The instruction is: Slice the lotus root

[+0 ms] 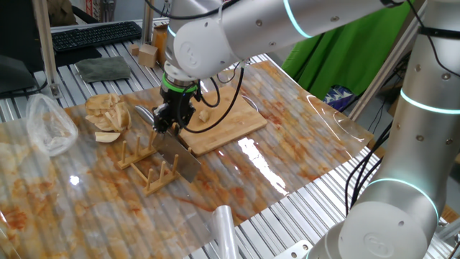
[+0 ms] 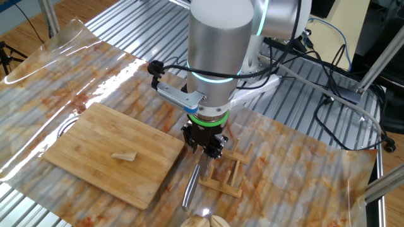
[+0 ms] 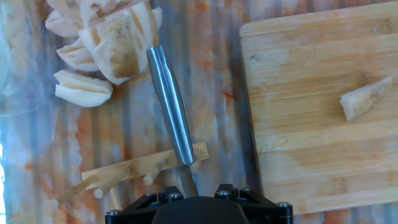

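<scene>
Hand view shows the pincer point(image 3: 199, 202) low over the knife point(image 3: 171, 106), which rests in the wooden rack point(image 3: 140, 168); I cannot tell whether its jaws are wide or closed. The root point(image 3: 365, 98) lies alone on the board point(image 3: 311, 155), to the right. A skewed grip could tip the rack or drop the blade. The plastic bag point(image 1: 49, 126) at far left looks empty.

end effector point(image 2: 205, 144) above wooden rack point(image 2: 227, 174), knife handle point(image 2: 191, 185) beside bamboo board point(image 2: 82, 135) bearing lotus root point(image 2: 124, 156)
</scene>
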`<act>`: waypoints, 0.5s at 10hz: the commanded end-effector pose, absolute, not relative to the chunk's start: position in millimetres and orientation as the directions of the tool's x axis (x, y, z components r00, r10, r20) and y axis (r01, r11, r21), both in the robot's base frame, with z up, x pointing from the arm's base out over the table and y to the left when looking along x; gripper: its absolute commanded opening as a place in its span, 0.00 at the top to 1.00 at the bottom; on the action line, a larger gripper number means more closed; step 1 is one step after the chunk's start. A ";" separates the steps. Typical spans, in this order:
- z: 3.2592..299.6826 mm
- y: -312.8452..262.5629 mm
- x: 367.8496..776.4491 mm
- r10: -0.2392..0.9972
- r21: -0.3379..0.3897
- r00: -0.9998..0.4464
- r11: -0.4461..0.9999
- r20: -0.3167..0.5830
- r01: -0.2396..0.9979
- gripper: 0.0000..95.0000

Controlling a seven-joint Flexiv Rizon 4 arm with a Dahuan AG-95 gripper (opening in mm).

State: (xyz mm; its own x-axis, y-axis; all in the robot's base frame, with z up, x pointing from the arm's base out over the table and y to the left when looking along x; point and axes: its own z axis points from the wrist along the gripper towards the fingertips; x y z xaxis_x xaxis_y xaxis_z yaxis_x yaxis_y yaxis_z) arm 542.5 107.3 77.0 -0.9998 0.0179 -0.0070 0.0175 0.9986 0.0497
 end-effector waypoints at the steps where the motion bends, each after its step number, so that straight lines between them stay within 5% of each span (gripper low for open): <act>1: 74.6 106.6 541.4 0.018 0.051 -1.000 0.999 -0.006 0.018 0.60; 5: 62.9 107.6 540.2 0.010 0.053 -1.000 0.999 -0.009 0.010 0.60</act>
State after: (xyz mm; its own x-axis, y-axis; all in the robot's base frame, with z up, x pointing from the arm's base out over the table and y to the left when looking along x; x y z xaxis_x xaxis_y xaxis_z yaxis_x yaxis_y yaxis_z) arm 540.6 107.8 61.4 -0.9999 0.0087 -0.0103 0.0082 0.9987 0.0506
